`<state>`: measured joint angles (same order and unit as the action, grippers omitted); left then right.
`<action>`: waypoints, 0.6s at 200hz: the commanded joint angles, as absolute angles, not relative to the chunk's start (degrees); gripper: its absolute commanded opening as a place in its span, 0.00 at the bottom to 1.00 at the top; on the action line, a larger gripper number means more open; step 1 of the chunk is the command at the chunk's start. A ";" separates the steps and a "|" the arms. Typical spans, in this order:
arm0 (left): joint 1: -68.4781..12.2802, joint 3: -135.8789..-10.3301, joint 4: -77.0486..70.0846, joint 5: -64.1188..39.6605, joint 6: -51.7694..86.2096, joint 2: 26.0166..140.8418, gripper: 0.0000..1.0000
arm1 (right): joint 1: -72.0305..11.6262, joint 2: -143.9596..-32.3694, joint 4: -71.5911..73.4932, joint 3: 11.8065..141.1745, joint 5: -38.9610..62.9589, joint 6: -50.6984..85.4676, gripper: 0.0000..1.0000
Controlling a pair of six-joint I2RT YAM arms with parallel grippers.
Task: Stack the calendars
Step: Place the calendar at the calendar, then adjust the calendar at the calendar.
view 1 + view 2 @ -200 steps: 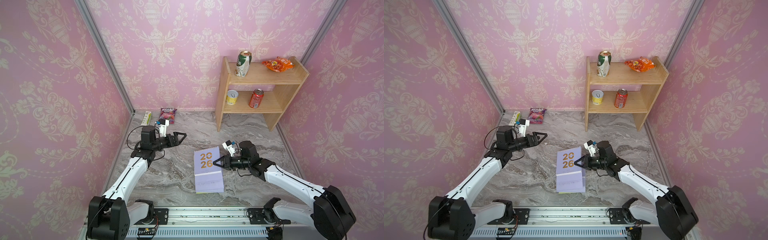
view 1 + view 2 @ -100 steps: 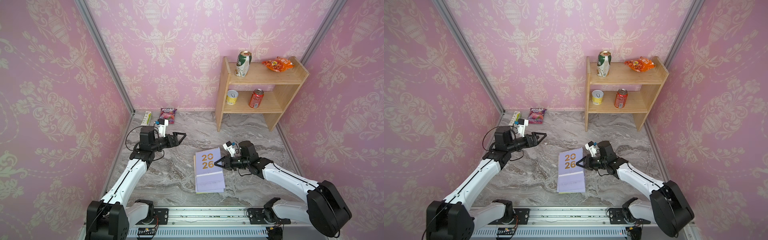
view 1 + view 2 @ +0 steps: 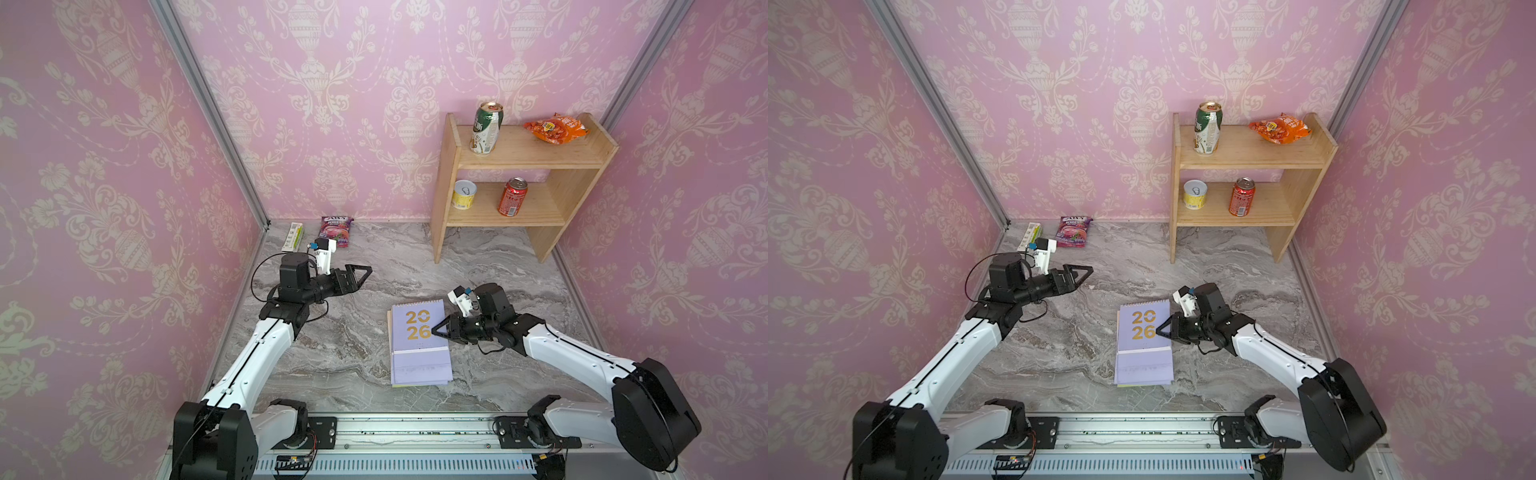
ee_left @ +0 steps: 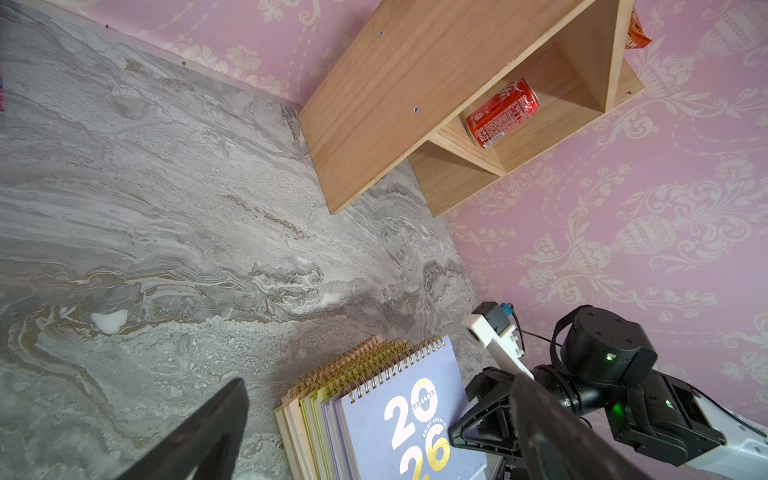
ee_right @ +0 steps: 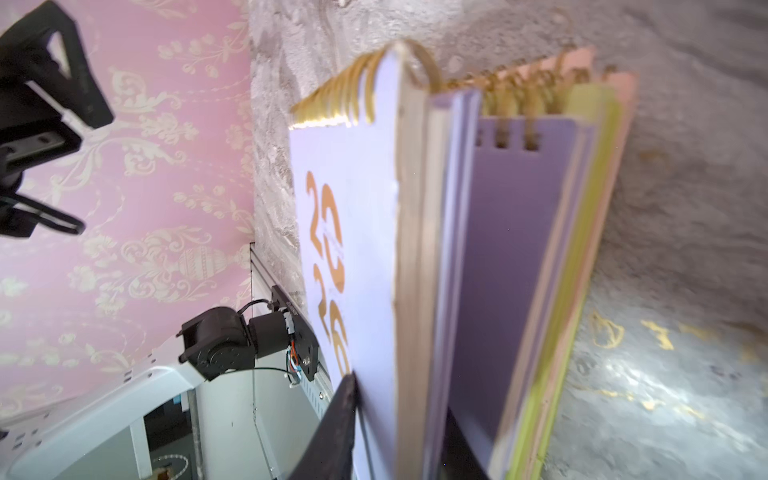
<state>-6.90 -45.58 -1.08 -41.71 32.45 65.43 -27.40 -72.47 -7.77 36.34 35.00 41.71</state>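
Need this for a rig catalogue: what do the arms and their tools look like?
The left arm and right arm have white links, black joints and looping black cables. The left tool and right tool are black, with triangular open-frame jaws.

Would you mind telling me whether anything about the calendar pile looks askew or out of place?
Yes: the top calendar stands lifted off the pile on the side where the right gripper's jaws straddle its edge, and the pile's spiral edges are stepped rather than flush.
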 commanded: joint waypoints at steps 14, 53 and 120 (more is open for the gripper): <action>-7.20 -44.85 -2.07 -41.57 31.91 65.38 0.99 | -27.08 -72.60 -17.34 39.76 26.48 38.95 0.35; -7.18 -44.82 -2.74 -41.70 32.36 66.38 0.99 | -27.23 -73.63 -19.95 41.47 23.92 38.00 0.40; -7.19 -45.10 -3.59 -42.09 32.78 67.17 0.99 | -28.03 -75.22 -18.46 42.31 23.73 38.78 0.39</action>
<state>-6.90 -45.54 -2.20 -41.69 32.47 66.54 -27.42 -74.11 -18.22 40.51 25.04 39.13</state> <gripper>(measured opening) 0.991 0.397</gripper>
